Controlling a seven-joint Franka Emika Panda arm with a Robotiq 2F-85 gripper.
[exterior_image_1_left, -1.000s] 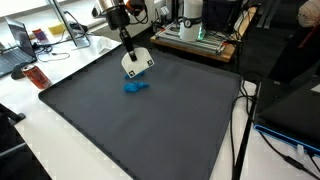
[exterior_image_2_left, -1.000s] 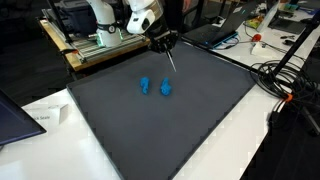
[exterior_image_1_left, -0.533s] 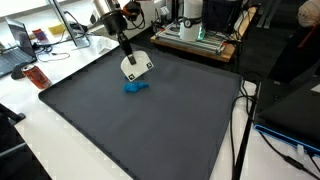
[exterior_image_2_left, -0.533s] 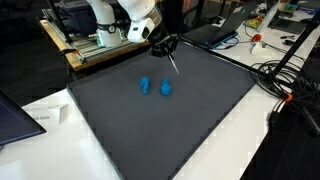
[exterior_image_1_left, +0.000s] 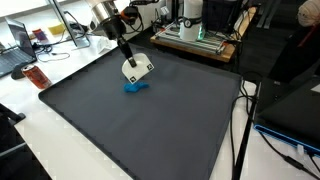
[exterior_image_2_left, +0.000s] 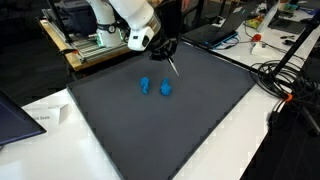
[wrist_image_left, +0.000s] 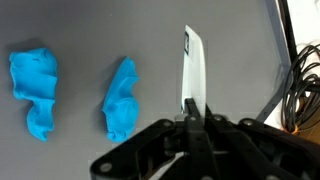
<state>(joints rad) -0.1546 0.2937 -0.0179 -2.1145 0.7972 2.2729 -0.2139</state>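
2 blue lumps (wrist_image_left: 33, 90) lie apart on the dark mat (wrist_image_left: 120, 25); the jaws, closed tight, pinch a white card (wrist_image_left: 193, 70) edge-on, near the lumps.

Bright blue lumps (wrist_image_left: 120, 100), white card (wrist_image_left: 193, 65), dark grey mat (wrist_image_left: 90, 30)

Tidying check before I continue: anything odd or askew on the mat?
Nothing stands out. A blue lump and a second blue lump lie apart on the dark mat; the tool is shut on a white flat piece, clear of both.
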